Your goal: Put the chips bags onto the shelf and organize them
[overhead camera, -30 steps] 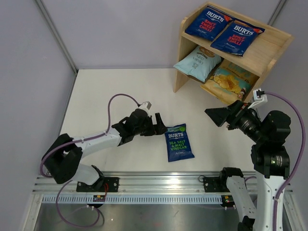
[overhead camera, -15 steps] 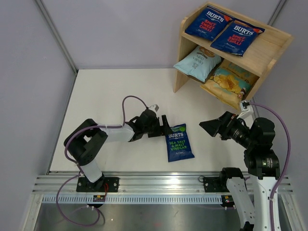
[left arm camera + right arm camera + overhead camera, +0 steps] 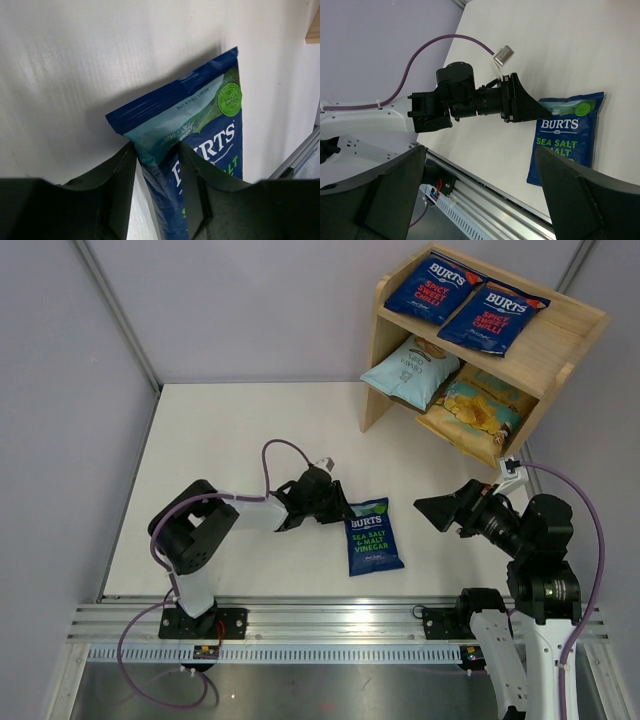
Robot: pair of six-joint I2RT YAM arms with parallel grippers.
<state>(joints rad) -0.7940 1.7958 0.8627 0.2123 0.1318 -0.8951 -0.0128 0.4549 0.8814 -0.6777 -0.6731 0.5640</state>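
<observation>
A dark-blue Burts bag with green lettering (image 3: 372, 537) (image 3: 565, 135) lies flat on the white table. My left gripper (image 3: 343, 508) (image 3: 156, 147) (image 3: 530, 107) is at its top-left corner, and the bag's edge (image 3: 200, 115) bulges up between the two fingers, which press on it from both sides. My right gripper (image 3: 432, 508) (image 3: 480, 200) hangs wide open above the table to the right of the bag, holding nothing. On the wooden shelf (image 3: 570, 328) two red-lettered Burts bags (image 3: 432, 287) (image 3: 493, 318) lie on the top tier. A pale-blue bag (image 3: 408, 370) and a yellow-and-teal bag (image 3: 475, 410) lie on the lower tier.
An aluminium rail (image 3: 330, 625) (image 3: 470, 175) runs along the table's near edge. Grey walls enclose the table at the left and back. A purple cable (image 3: 275, 455) loops above the left arm. The shelf stands at the back right corner.
My left gripper has slid right to the green-lettered bag's corner and closed on it. The right arm has lowered slightly towards the left, still open.
</observation>
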